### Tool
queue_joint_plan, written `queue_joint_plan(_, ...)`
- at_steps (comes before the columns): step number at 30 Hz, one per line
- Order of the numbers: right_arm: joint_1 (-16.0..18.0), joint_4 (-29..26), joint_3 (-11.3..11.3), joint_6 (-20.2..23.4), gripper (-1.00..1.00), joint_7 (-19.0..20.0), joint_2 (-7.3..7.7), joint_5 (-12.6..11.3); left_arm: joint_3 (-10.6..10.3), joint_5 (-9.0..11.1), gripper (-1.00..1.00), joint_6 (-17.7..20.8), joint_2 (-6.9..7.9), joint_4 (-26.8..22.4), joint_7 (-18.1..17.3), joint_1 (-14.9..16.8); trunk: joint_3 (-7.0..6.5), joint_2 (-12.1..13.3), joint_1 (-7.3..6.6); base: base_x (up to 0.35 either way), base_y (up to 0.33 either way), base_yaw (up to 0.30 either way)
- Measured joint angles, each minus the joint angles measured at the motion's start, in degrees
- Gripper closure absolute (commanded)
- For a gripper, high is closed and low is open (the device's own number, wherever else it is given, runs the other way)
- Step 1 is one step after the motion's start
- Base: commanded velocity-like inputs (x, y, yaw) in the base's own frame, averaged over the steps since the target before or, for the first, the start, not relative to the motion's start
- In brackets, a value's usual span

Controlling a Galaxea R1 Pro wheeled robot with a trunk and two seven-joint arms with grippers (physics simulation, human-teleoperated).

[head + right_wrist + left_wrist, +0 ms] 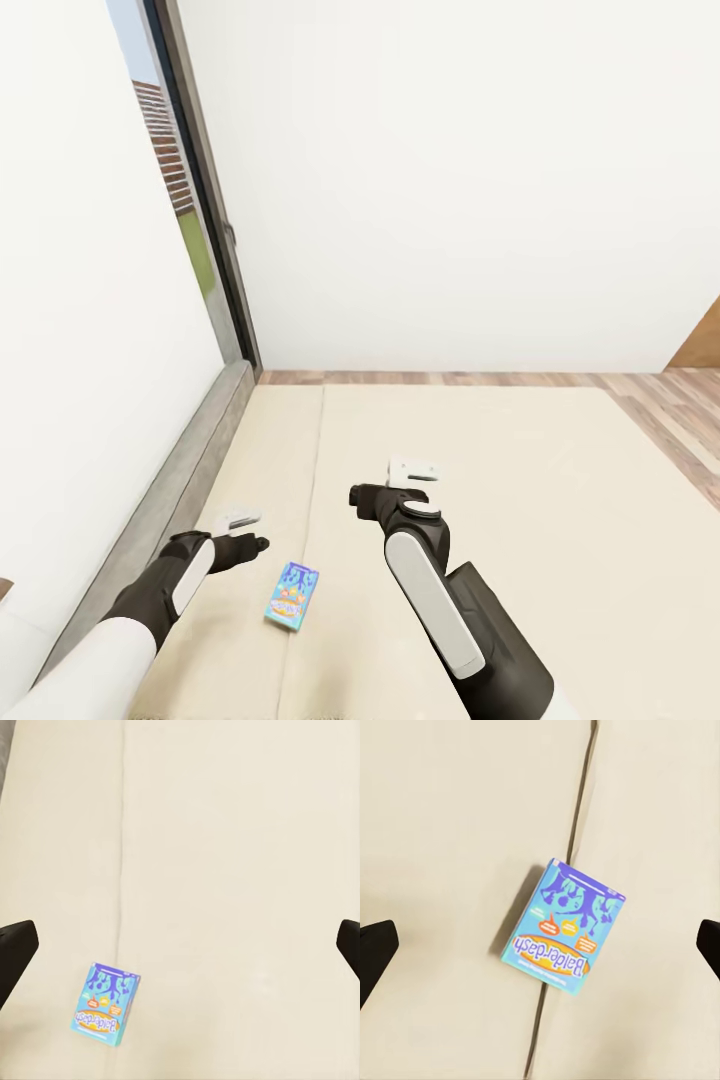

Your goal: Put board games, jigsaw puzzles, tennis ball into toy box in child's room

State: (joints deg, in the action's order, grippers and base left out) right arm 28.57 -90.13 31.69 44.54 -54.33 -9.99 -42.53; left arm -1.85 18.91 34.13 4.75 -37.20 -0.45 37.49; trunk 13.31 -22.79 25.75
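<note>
Cream bed holds blue board game between two spread pincers.

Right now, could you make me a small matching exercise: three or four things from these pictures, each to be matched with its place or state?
Things:
1. blue board game
2. left gripper
3. bed
4. window

Places or states:
a. cream, with a lengthwise seam
b. lying flat across the seam
c. open, above the mattress
d. in the wall left of the bed

Pairs: 1-b, 2-c, 3-a, 4-d

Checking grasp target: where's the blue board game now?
Head view: blue board game lies flat on the bed, on its seam, between both arms, nearer the left gripper.
</note>
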Motion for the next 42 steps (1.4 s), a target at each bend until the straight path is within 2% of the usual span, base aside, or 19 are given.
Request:
queue_joint_plan(20, 0.0, 0.2, -0.1, 0.0, -1.0, 0.5, 0.0, -0.1, 0.1, 0.0, -1.0, 0.1, 0.03, 0.0, 0.0, 0.0, 1.89, 0.0, 0.0, 0.0, 0.0, -0.01)
queue_joint_plan(42, 0.0, 0.1, 0.1, 0.1, -1.0, 0.5, 0.0, -0.1, 0.1, 0.1, -1.0, 0.1, 0.2, -0.4, 0.0, 0.0, 3.97, 0.0, 0.0, 0.0, 0.0, -0.1)
